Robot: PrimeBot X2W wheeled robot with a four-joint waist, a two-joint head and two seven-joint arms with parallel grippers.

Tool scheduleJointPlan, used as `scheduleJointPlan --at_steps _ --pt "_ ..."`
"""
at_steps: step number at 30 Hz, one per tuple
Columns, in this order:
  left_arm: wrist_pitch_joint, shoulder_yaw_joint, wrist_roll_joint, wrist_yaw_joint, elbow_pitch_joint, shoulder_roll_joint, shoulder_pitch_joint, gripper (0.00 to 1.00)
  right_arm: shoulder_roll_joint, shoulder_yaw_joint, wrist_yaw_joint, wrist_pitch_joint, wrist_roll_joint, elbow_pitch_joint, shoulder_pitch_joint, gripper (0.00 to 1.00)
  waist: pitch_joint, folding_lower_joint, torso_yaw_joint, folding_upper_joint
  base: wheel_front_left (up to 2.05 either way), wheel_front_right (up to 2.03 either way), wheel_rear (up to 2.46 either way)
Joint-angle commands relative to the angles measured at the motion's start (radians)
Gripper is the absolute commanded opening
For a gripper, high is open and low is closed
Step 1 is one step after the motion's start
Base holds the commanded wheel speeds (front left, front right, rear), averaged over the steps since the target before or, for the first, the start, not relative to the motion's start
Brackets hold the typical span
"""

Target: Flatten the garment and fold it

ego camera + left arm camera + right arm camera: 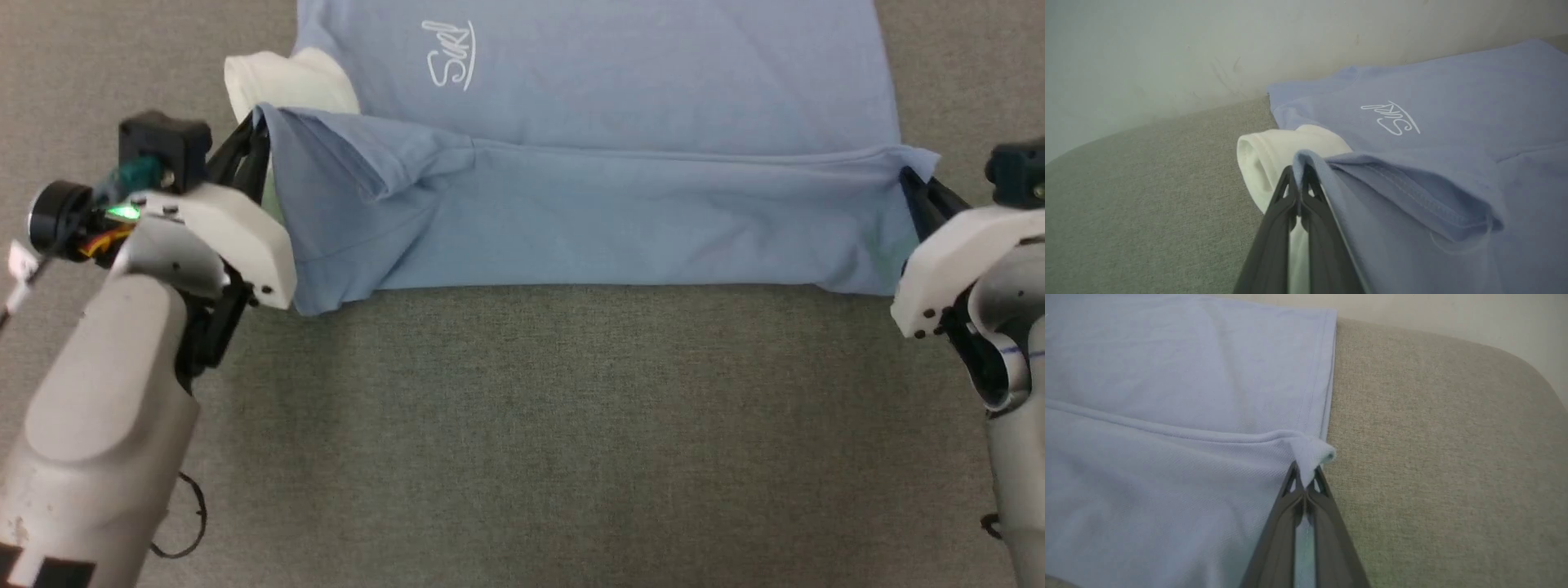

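Head view: the shirt stretches between the left gripper and right gripper, each clamped on its folded edge.

The garment runs past the head view's top edge.

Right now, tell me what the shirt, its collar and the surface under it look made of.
Shirt: soft matte knit, probably cotton piqué; a fine pebbled texture and a stitched hem show in the right wrist view. Collar: white knit that looks thicker and holds a rolled edge. Surface: grey-beige woven fabric covering, heathered and matte; what lies beneath cannot be told.
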Motion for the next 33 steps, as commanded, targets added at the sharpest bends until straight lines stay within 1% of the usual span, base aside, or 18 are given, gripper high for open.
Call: scheduleJointPlan --at_steps 1,3,5,7,9,11,12,13,14,15,17,19,23,26,29,33 --pt "0.024 -0.003 -0.014 -0.013 0.016 0.011 -0.021 0.0 -0.002 0.003 -0.002 0.014 0.008 0.006 -0.021 0.0 0.032 -0.0002 -0.006 0.0 0.0 0.0 0.0" --pt "0.105 0.001 -0.053 -0.036 0.056 0.014 -0.046 0.0 0.001 0.01 -0.002 0.061 0.016 0.015 -0.042 0.0 0.043 -0.0002 -0.011 0.0 0.0 0.0 0.0" --pt "0.215 -0.008 -0.103 -0.073 0.092 0.014 -0.056 0.0 0.003 0.016 -0.002 0.114 0.021 0.024 -0.058 0.0 0.05 -0.0002 -0.015 0.0 0.0 0.0 0.0" --pt "0.316 -0.011 -0.152 -0.094 0.113 0.016 -0.062 0.0 0.009 0.014 -0.002 0.172 0.027 0.033 -0.072 0.0 0.053 -0.0002 -0.019 0.0 0.0 0.0 0.0" --pt "0.389 -0.011 -0.187 -0.101 0.122 0.017 -0.064 0.0 0.014 0.008 -0.002 0.235 0.028 0.04 -0.082 0.0 0.055 -0.0002 -0.023 0.0 0.0 0.0 0.0" --pt "0.43 -0.007 -0.211 -0.095 0.117 0.012 -0.059 0.0 0.023 -0.005 -0.002 0.286 0.027 0.039 -0.089 0.0 0.053 -0.0002 -0.024 0.0 0.0 0.0 0.0" --pt "0.433 -0.002 -0.219 -0.086 0.109 0.007 -0.055 0.46 0.03 -0.011 -0.002 0.31 0.026 0.036 -0.089 0.0 0.05 -0.0002 -0.025 0.0 0.0 0.0 0.0" --pt "0.424 0.003 -0.219 -0.074 0.099 0.004 -0.051 0.92 0.038 -0.018 -0.002 0.326 0.028 0.027 -0.087 0.12 0.046 -0.0002 -0.025 0.0 0.0 0.0 0.0" --pt "0.408 0.007 -0.214 -0.062 0.088 0.002 -0.044 1.0 0.045 -0.023 -0.002 0.334 0.029 0.017 -0.085 0.88 0.04 -0.0002 -0.025 0.0 0.0 0.0 0.0" --pt "0.385 0.008 -0.206 -0.055 0.076 0.003 -0.036 1.0 0.053 -0.029 -0.002 0.341 0.033 0.007 -0.08 1.0 0.034 -0.0002 -0.025 0.0 0.0 0.0 0.0" --pt "0.3 0.02 -0.182 -0.032 0.044 -0.001 -0.016 1.0 0.061 -0.037 -0.002 0.325 0.037 -0.022 -0.068 1.0 0.018 -0.0002 -0.024 0.0 0.0 0.0 0.0" --pt "0.186 0.039 -0.155 -0.002 0.007 -0.008 0.015 1.0 0.07 -0.051 -0.002 0.277 0.039 -0.052 -0.05 1.0 -0.003 -0.0002 -0.022 0.0 0.0 0.0 0.0" --pt "-0.036 0.076 -0.118 0.061 -0.072 -0.039 0.118 1.0 0.091 -0.078 -0.002 0.149 0.037 -0.098 0.011 1.0 -0.053 -0.0002 -0.016 0.0 0.0 0.0 0.0" --pt "-0.168 0.103 -0.101 0.115 -0.129 -0.067 0.213 1.0 0.107 -0.088 -0.002 0.029 0.043 -0.122 0.068 1.0 -0.084 -0.0002 -0.013 0.0 0.0 0.0 0.0" --pt "-0.253 0.113 -0.089 0.163 -0.178 -0.097 0.304 1.0 0.121 -0.088 -0.002 -0.085 0.044 -0.129 0.125 1.0 -0.107 -0.0002 -0.013 0.0 0.0 0.0 0.0" --pt "-0.3 0.111 -0.066 0.207 -0.232 -0.123 0.396 1.0 0.145 -0.073 -0.002 -0.219 0.049 -0.14 0.181 1.0 -0.123 -0.0002 -0.023 0.0 0.0 0.0 0.0"
